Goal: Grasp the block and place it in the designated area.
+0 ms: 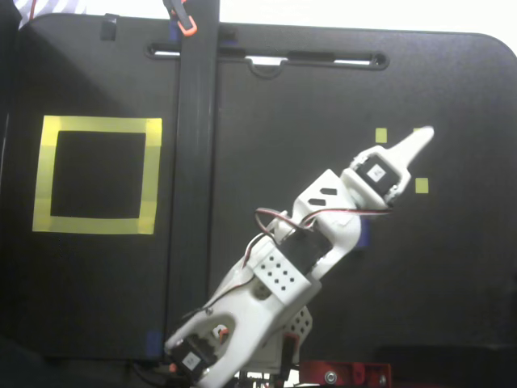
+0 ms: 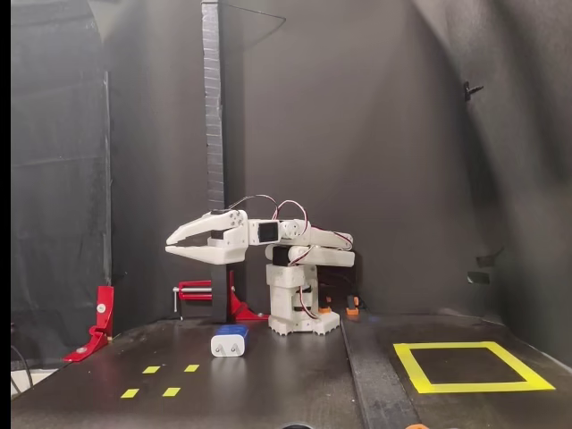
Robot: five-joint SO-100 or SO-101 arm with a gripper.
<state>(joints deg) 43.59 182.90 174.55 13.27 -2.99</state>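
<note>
black tabletop: blue block (image 2: 230,341) standing free, prongs up; gripper (image 2: 172,247) raised above it, fingers slightly parted and empty, positioned for descent; yellow-taped designated area (image 2: 471,366) vacant.

Arm (image 1: 323,218) hides most of the block (image 1: 363,234) — two small squares too.

I'm looking into a small robotics test booth, a lab sort of setup rather than a lived-in room. Black cloth (image 2: 375,134) hangs behind and beside a black bench (image 2: 295,384), a dark vertical post (image 2: 213,161) stands near the arm's base, and red clamps (image 2: 100,322) grip the bench edge. Yellow tape marks a square outline (image 2: 469,366) and small yellow squares (image 2: 161,380) on the surface.
</note>
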